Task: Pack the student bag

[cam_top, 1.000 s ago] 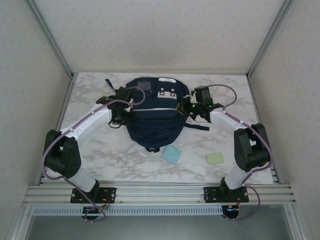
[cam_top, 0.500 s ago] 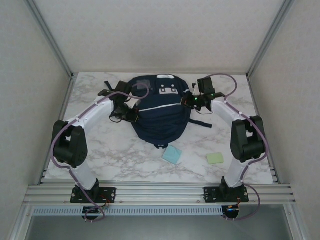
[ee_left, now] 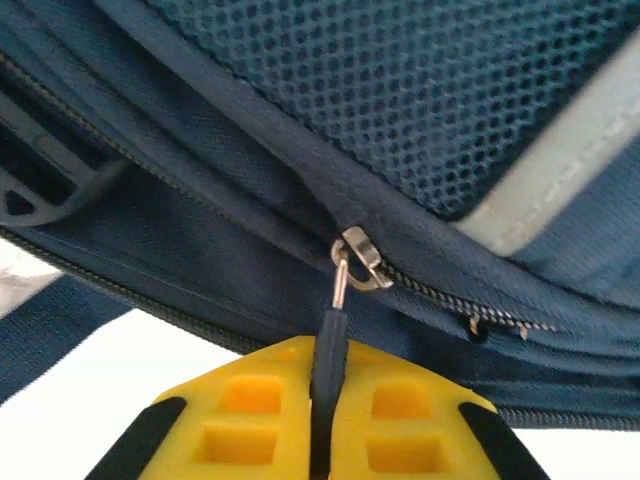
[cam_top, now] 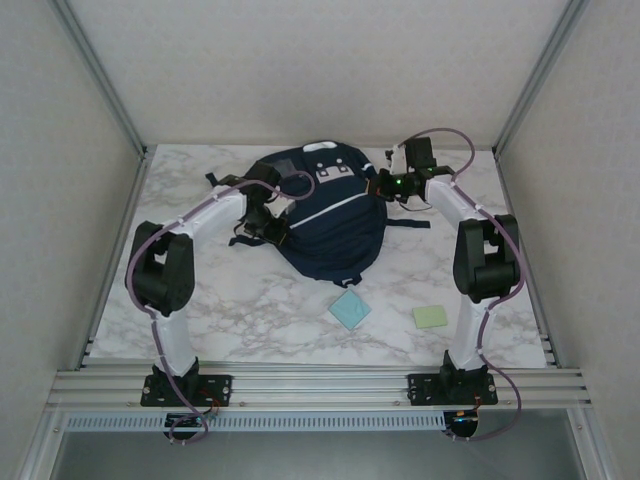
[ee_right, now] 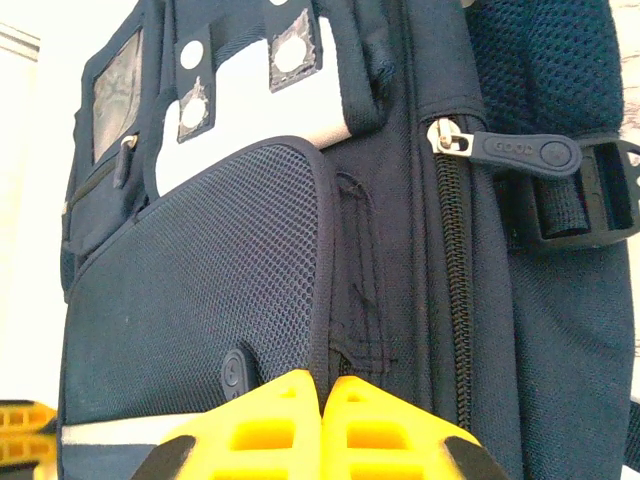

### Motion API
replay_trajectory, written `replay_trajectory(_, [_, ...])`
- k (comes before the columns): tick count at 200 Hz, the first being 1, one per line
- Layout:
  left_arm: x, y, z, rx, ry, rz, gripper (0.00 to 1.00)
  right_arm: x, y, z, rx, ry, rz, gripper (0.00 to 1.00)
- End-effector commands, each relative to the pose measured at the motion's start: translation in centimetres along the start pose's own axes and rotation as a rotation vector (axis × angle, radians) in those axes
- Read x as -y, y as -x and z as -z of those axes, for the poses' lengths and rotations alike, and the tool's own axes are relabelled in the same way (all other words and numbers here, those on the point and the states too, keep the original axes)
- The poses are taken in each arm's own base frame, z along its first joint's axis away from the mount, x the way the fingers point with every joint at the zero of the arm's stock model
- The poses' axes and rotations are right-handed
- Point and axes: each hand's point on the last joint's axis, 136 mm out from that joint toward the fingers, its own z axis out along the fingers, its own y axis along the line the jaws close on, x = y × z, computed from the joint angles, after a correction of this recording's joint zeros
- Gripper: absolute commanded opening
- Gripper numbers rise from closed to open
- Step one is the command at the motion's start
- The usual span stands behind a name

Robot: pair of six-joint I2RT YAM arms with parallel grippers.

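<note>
The big blue bag (cam_top: pixel 330 225) lies far back on the desk (cam_top: pixel 250 310), the left jaws pinch a zip tab (ee_left: pixel 328 338) on its left side, and the right jaws are pressed together at its right side.

The lower end of the pull (ee_left: pixel 330 325) was hidden between the fingers (ee_left: pixel 400 410) of the left gripper (ee_left: pixel 322 362), themselves cut off by the bottom edge. The bag (ee_left: pixel 430 110) ran past every edge there but the bottom one. From above, the right gripper (cam_top: pixel 380 188) was too small to read.
</note>
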Motion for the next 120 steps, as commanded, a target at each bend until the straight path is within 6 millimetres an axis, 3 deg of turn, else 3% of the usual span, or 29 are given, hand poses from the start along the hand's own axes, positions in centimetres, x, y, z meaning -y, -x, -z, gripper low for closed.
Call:
replay_trajectory(1, [-6.7, 0.7, 1.3, -0.001, 0.281, 0.121, 0.14, 0.3, 4.0, 1.7, 0.124, 0.002, 0.044, 0.00])
replay_trajectory(12, [-7.3, 1.1, 1.8, 0.012, 0.315, 0.158, 0.15, -0.3, 4.0, 2.1, 0.130, 0.018, 0.044, 0.00])
replay_trajectory(38, [-7.0, 1.7, 3.2, 0.073, 0.327, 0.230, 0.34, -1.3, 3.8, 3.4, 0.144, 0.033, 0.029, 0.00])
replay_trajectory(56, [-6.7, 1.9, 4.5, 0.129, 0.322, 0.294, 0.47, -2.1, 3.2, 4.9, 0.152, 0.031, 0.015, 0.14])
replay_trajectory(81, [-6.1, 2.2, 6.4, 0.208, 0.291, 0.372, 0.61, -2.6, 1.0, 7.2, 0.158, -0.023, -0.013, 0.50])
replay_trajectory(99, [-5.6, 2.6, 7.8, 0.275, 0.259, 0.424, 0.74, -2.8, -1.8, 8.6, 0.147, -0.077, -0.029, 0.68])
replay_trajectory(113, [-4.9, 3.2, 8.8, 0.342, 0.206, 0.459, 0.98, -2.8, -4.4, 9.6, 0.125, -0.142, -0.040, 0.78])
replay_trajectory(120, [-4.4, 3.6, 9.2, 0.375, 0.170, 0.473, 1.00, -2.8, -5.9, 10.0, 0.107, -0.158, -0.052, 0.83])
